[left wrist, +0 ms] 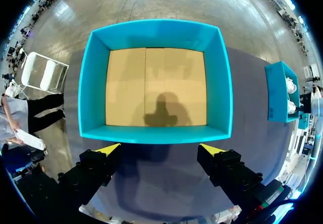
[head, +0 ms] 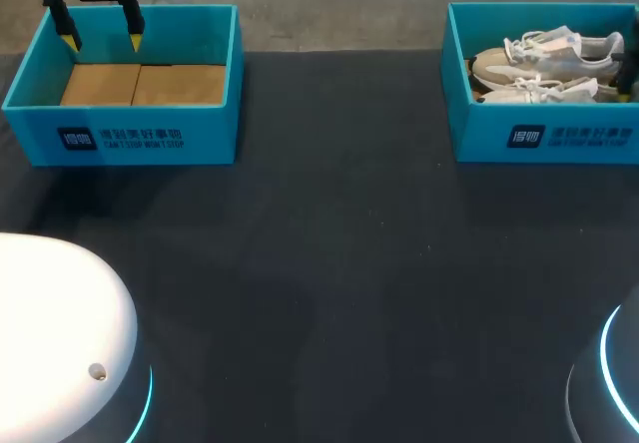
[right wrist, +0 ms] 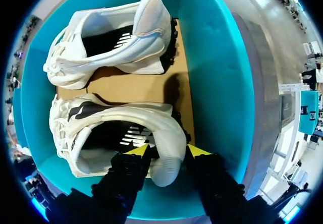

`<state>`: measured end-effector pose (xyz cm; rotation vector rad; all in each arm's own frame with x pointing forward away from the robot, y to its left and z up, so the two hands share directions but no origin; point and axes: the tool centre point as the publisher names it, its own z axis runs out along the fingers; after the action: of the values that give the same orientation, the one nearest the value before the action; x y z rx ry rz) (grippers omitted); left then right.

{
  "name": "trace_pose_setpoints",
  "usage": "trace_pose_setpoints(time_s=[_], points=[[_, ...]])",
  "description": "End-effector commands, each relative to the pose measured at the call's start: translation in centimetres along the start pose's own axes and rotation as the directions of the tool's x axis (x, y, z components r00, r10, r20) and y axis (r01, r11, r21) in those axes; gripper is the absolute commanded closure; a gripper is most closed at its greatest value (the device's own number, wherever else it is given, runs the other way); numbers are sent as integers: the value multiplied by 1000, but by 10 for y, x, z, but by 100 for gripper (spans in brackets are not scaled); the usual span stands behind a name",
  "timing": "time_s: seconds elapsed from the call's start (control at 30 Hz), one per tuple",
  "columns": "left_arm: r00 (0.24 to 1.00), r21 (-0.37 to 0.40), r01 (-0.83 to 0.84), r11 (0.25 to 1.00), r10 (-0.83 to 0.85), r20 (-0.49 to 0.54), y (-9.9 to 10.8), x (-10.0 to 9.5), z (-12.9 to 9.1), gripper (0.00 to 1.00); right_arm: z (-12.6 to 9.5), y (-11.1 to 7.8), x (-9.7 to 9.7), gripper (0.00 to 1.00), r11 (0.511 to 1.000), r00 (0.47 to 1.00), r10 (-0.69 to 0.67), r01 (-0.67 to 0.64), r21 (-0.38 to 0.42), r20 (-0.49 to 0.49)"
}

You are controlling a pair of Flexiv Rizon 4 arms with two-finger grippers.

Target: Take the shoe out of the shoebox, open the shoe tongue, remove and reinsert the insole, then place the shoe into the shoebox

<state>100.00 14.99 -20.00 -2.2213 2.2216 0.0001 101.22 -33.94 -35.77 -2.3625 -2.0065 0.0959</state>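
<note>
**Item:** shoe (right wrist: 166, 133), white, lying beside a second shoe (right wrist: 151, 22) inside the shoebox (right wrist: 217, 72) at the far right of the worktop (head: 329, 263).

**Right end effector** (right wrist: 167, 151): astride the heel, one finger inside the collar and one outside. It appears to be closing on the heel, though the contact is partly hidden.

**Left end effector** (left wrist: 160, 148): released, hovering above the near wall of the empty shoebox (left wrist: 222, 82).

**Step in hand:** grasp.

**Advised:** raise the shoe straight up, heel first, clear of the wall and the second shoe, then set it down mid-worktop.

Left hand (left wrist: 160, 147) splayed; right hand (right wrist: 169, 151) closing on shoe (right wrist: 164, 138).
</note>
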Motion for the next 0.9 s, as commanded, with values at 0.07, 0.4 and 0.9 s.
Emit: trace_pose_setpoints(time_s=[0.07,0.4,0.9], points=[[1000,0,0,1000,0,0,0,0,0,0,26,3,10,59,1000,1000,-6,6,15,-2],[1000,0,0,1000,0,0,0,0,0,0,28,-9,17,100,999,999,45,-45,9,13],[1000,0,0,1000,0,0,0,0,0,0,-20,-1,39,100,997,998,41,-39,-68,40]])
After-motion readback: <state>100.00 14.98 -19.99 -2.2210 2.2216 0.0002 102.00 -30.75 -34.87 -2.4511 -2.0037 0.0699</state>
